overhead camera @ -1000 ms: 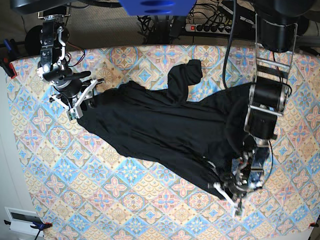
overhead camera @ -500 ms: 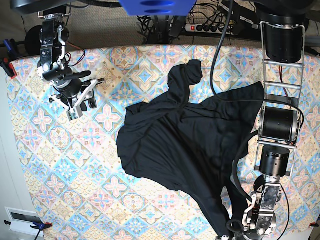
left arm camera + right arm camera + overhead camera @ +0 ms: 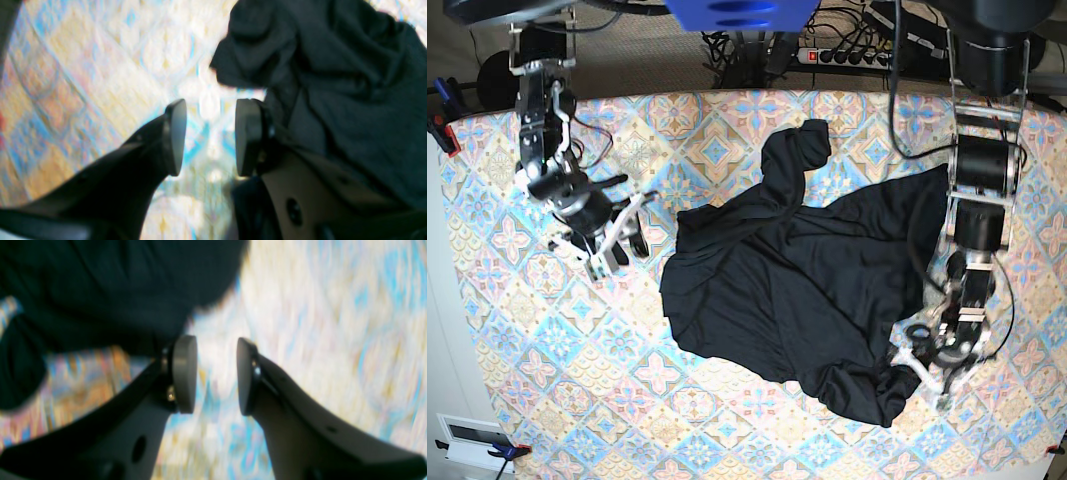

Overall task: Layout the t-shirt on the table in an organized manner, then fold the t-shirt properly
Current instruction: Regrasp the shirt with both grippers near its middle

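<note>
Released since the last frame, the t-shirt's (image 3: 797, 300) hem now lies bunched beside the left pincer (image 3: 927, 368).
Both pincers are spread and hold nothing; right pincer (image 3: 617, 245) hovers just left of the crumpled shirt on the desk (image 3: 727, 420).

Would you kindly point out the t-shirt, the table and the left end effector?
t-shirt (image 3: 797, 290), base view, middle of the body.
table (image 3: 537, 340), base view, bare patterned cloth.
left end effector (image 3: 208, 136), left wrist view, gap between the pads.
</note>
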